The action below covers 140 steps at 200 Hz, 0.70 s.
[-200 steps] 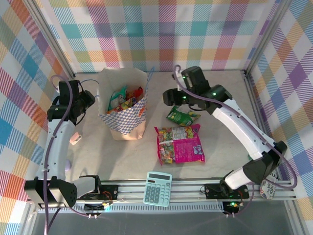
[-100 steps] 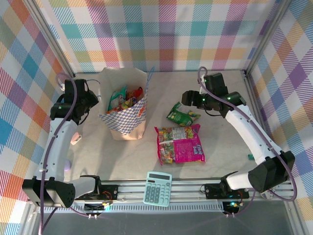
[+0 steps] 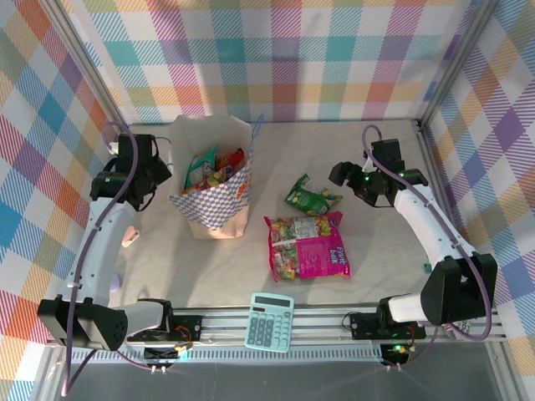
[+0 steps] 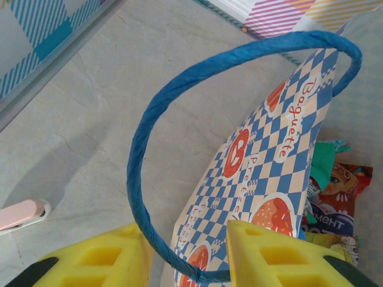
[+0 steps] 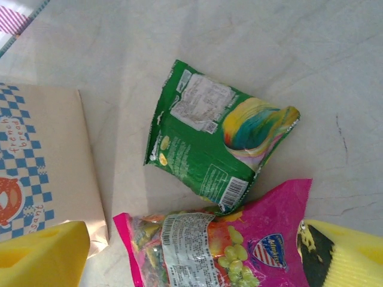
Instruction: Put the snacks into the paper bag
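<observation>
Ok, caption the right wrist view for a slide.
Open right gripper over green packet and magenta packet, bag at left.

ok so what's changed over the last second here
The right pincer pulled away rightward from beside the paper bag, opening wider, and now hangs right of the green packet. The left pincer barely shifted at the blue handle. Bag, green packet, magenta packet and calculator stayed put.

You see a tan bag [image 3: 219, 224] with blue and white checks, a blue handle [image 4: 139, 143], a green packet [image 5: 209, 143], a pink packet [image 5: 269, 239], a pale teal calculator [image 3: 270, 322]
</observation>
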### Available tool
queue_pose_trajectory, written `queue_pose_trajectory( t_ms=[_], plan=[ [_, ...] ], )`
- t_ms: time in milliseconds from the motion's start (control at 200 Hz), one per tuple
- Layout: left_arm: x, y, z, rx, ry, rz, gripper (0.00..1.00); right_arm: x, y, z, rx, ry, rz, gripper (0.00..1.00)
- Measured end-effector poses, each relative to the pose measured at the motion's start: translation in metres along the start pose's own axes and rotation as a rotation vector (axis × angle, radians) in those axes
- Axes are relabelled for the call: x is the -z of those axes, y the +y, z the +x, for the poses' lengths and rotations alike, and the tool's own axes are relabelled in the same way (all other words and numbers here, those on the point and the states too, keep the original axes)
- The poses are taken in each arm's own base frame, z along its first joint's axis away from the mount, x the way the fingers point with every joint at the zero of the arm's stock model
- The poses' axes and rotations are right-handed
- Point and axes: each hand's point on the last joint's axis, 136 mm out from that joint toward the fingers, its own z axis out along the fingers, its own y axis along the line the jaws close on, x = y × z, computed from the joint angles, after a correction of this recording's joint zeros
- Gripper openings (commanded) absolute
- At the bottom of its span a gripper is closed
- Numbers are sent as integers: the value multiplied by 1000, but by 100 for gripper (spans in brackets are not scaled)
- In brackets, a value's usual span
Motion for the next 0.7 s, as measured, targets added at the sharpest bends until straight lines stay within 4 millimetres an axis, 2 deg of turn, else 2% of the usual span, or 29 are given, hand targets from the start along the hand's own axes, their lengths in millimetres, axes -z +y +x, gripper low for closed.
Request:
queue_pose_trajectory(
  t_ms=[155,430,700],
  plan=[
    [0,0,0,-11,-10,-14,37,-12,-6,-4,-33,9,-14,90],
    [-3,1,1,-29,-11,-39,37,-47,-39,1,-121,51,-15,91],
    [-2,1,1,-43,-21,-54,37,-77,-48,1,-140,87,-29,91]
  ],
)
